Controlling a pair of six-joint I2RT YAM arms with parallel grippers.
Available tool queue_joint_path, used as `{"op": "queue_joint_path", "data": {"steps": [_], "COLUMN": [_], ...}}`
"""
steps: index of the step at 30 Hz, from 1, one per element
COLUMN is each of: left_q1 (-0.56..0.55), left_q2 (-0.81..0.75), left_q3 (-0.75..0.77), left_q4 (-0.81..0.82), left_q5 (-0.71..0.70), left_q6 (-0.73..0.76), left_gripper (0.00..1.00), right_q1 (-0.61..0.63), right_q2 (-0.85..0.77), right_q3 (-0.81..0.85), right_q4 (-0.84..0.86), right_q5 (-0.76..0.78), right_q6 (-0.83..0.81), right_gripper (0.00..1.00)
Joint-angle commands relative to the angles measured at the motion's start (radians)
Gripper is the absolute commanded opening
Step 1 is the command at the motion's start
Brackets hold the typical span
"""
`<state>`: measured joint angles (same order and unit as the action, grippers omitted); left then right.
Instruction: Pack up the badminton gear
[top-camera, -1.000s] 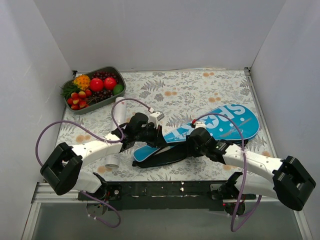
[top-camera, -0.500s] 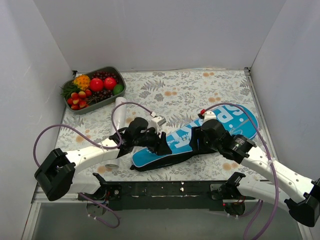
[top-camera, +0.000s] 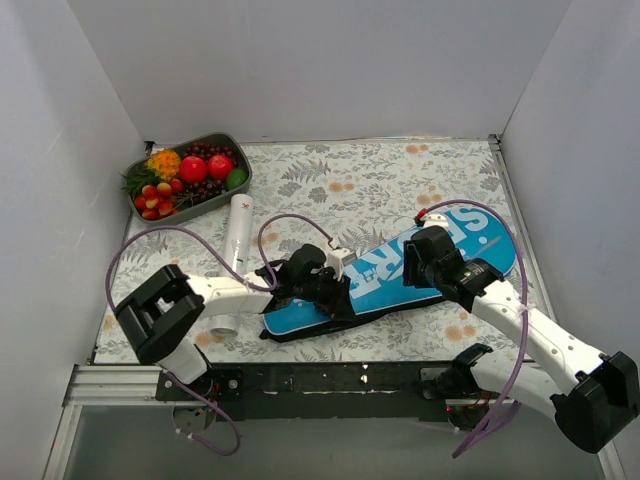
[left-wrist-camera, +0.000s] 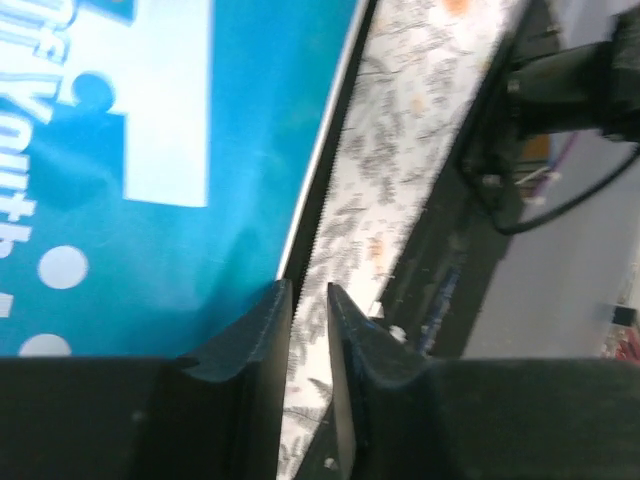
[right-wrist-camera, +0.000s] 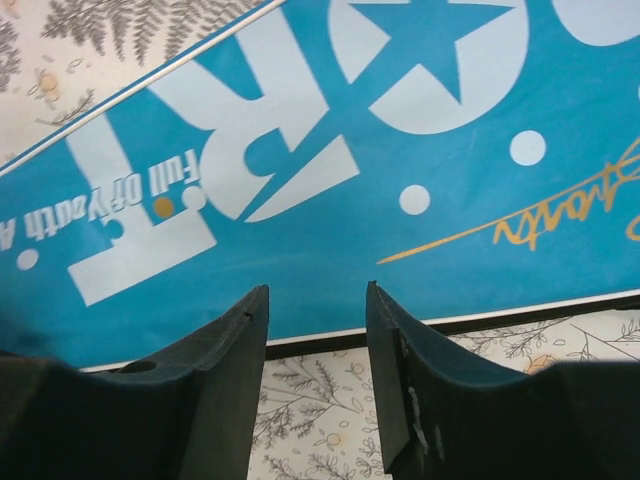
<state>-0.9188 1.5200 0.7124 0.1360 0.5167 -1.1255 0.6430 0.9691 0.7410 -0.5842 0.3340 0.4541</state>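
Note:
The blue "SPORT" bag (top-camera: 400, 265) lies slanted on the flowered table, narrow end near left, wide end far right. My left gripper (top-camera: 335, 287) is low at the bag's near edge by the narrow end. In the left wrist view its jaws (left-wrist-camera: 310, 290) stand a narrow gap apart over the bag's zipper edge (left-wrist-camera: 320, 180), with only tablecloth between them. My right gripper (top-camera: 432, 258) hovers over the bag's wide part, open and empty (right-wrist-camera: 317, 300), above the bag's black-edged rim (right-wrist-camera: 400, 330). The white shuttlecock tube (top-camera: 236, 235) lies left of the bag. No racket shows.
A grey tray (top-camera: 228, 142) of colourful fruit stands at the far left corner. White walls close in the table on three sides. The black rail with the arm bases (top-camera: 330, 380) runs along the near edge. Purple cables loop over both arms.
My left gripper has moved right along the bag's near edge. My right gripper has moved right and away, over the bag's wide part. The bag has turned slightly.

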Motion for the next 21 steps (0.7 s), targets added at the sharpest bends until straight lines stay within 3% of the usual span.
{"op": "queue_joint_path", "data": {"steps": [1, 4, 5, 11, 21], "left_q1": [-0.003, 0.003, 0.005, 0.049, 0.201], "left_q2": [0.103, 0.172, 0.184, 0.184, 0.059], "left_q3": [0.021, 0.061, 0.068, 0.085, 0.018], "left_q4": [0.031, -0.007, -0.022, -0.053, -0.098], "left_q5": [-0.151, -0.257, -0.282, -0.357, -0.333], "left_q6": [-0.01, -0.026, -0.034, -0.068, -0.065], "left_gripper": [0.14, 0.03, 0.01, 0.0, 0.0], "right_q1": [-0.068, -0.127, -0.134, -0.174, -0.197], "right_q2": [0.019, 0.048, 0.065, 0.173, 0.411], "right_q3": [-0.035, -0.055, -0.069, -0.12, -0.088], "right_q4": [0.104, 0.153, 0.164, 0.276, 0.486], "right_q5": [-0.006, -0.047, -0.053, -0.089, -0.185], "right_q6": [-0.049, -0.068, -0.069, -0.075, -0.095], "right_gripper": [0.47, 0.34, 0.25, 0.01, 0.01]}}
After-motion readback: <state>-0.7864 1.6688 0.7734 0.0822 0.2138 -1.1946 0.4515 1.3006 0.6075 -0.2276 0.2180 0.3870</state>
